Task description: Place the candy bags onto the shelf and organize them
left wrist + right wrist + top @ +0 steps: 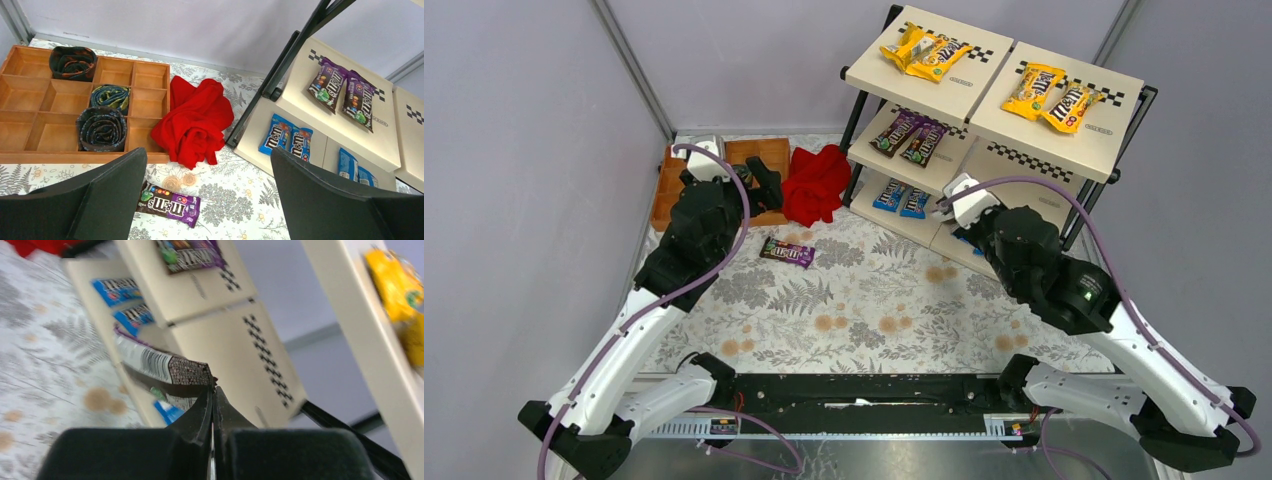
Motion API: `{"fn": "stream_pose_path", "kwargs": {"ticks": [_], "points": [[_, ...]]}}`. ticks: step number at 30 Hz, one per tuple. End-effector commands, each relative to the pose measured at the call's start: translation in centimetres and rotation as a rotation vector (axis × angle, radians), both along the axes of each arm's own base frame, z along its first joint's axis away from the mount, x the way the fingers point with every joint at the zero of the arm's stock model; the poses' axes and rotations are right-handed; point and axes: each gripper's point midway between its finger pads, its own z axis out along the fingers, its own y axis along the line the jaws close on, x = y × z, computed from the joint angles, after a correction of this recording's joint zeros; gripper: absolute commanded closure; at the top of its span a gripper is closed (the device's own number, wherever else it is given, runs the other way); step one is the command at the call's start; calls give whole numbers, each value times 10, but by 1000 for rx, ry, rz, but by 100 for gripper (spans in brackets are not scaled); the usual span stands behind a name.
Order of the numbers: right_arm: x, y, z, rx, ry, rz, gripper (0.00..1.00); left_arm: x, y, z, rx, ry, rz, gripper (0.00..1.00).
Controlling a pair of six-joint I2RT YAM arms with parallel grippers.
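The shelf (1064, 150) stands at the back right. Its top boards hold yellow candy bags (924, 52) (1049, 97), the middle left board purple ones (910, 137), and the bottom left board blue ones (900, 199). One purple bag (787, 252) lies on the table; it also shows in the left wrist view (170, 204). My left gripper (762, 185) is open and empty, above and behind that bag (210, 200). My right gripper (952, 212) is shut on the edge of a dark purple bag (165, 367), held in front of the shelf's lower right boards (235, 355).
A brown compartment tray (769, 152) with rolled fabrics (102, 127) sits at the back left. A red cloth (816, 183) lies between the tray and the shelf. The floral table cover (864, 300) spreads in front.
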Motion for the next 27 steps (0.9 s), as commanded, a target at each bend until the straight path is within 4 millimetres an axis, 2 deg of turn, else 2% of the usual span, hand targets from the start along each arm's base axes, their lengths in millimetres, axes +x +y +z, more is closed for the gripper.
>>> {"fn": "stream_pose_path", "kwargs": {"ticks": [1, 9, 12, 16, 21, 27], "points": [[-1, -57, 16, -203, -39, -239, 100, -4, -5, 14, -35, -46, -27, 1], [14, -71, 39, -424, -125, -345, 100, -9, -6, 18, -48, -60, -40, 1], [23, -77, 40, -548, -123, -370, 100, -10, -4, 19, -48, -65, -34, 1], [33, -86, 39, -596, -109, -393, 100, -12, -6, 22, -53, -72, -43, 1], [45, -95, 22, -702, -70, -415, 100, -13, -5, 23, -50, -74, -40, 1], [57, -85, -12, -755, 7, -359, 100, -13, -5, 23, -46, -74, -38, 1]]}}
